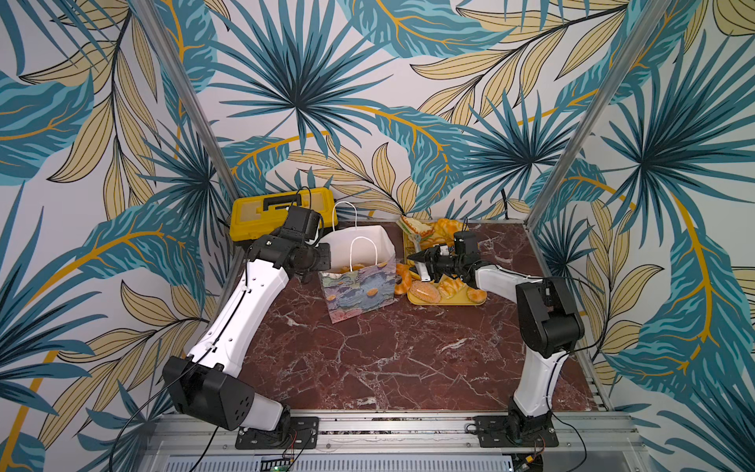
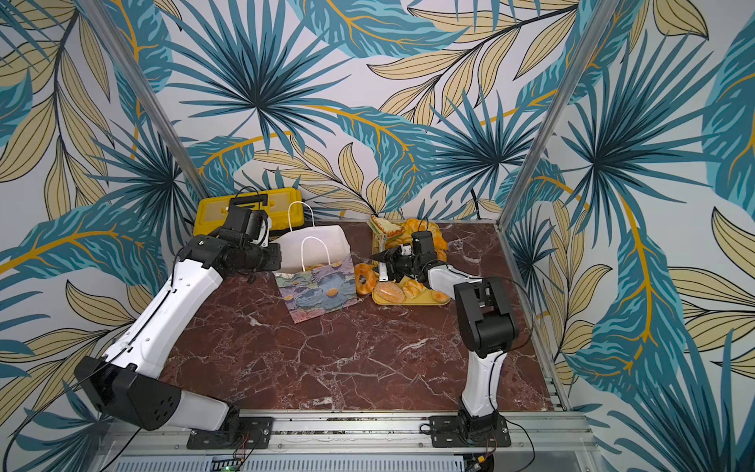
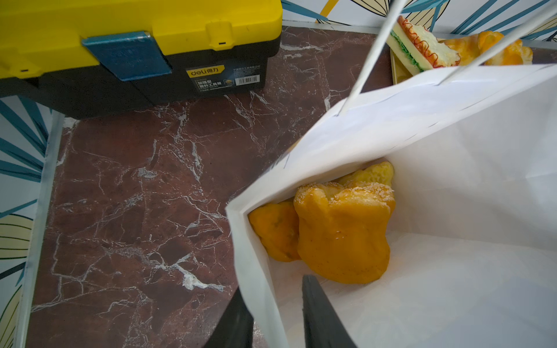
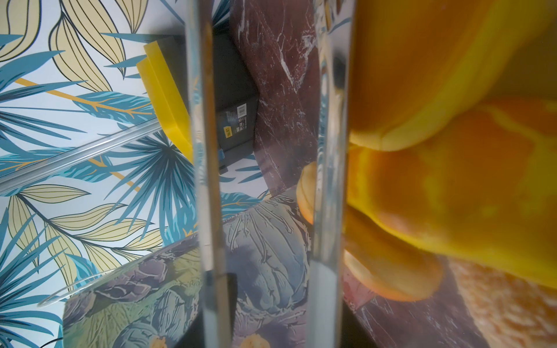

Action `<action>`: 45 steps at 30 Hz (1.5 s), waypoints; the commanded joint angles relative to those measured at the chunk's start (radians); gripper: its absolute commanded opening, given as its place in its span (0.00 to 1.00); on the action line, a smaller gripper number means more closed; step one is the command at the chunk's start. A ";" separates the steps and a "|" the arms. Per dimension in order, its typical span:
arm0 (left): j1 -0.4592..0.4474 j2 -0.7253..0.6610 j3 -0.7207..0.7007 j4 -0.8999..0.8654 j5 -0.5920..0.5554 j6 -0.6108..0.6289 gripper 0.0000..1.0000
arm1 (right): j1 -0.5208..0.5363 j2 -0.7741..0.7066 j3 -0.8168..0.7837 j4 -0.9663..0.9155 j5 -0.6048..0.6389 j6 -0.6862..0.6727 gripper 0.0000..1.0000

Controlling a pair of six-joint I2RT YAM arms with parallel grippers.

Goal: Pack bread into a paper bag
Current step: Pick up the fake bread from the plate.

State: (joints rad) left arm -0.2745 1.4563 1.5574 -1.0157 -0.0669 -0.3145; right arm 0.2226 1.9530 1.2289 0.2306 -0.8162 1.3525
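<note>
The paper bag [image 1: 359, 290] stands open mid-table, with blue flowers on its outside. Inside it lie a sesame bun [image 3: 340, 235] and two more bread pieces. My left gripper [image 3: 272, 286] is open at the bag's left rim, one finger inside the wall and one outside. More bread sits to the bag's right: a sandwich [image 1: 416, 227], croissants [image 1: 443, 229], a seeded bun [image 1: 425, 291] and a ring doughnut [image 1: 404, 278]. Above these, my right gripper [image 1: 412, 257] is part open, holding metal tongs [image 4: 208, 180]. I cannot tell whether the tongs hold anything.
A yellow-and-black toolbox [image 1: 282, 212] stands at the back left, just behind my left wrist. The flat yellow tray [image 1: 449, 301] lies right of the bag. Aluminium posts and patterned walls close in the table's sides and back.
</note>
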 commanded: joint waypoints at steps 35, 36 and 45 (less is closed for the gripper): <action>0.000 -0.014 -0.011 0.001 -0.014 0.008 0.32 | -0.074 0.120 0.094 0.009 -0.041 -0.034 0.42; -0.001 -0.014 -0.011 -0.001 -0.014 0.008 0.32 | -0.075 0.121 0.094 0.014 -0.043 -0.033 0.40; -0.001 -0.014 -0.013 0.002 -0.012 0.008 0.32 | -0.082 0.073 0.080 -0.041 -0.054 -0.075 0.09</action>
State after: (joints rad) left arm -0.2745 1.4563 1.5574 -1.0149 -0.0677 -0.3141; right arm 0.1486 2.0483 1.3041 0.2157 -0.8539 1.3071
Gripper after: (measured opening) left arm 0.322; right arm 0.323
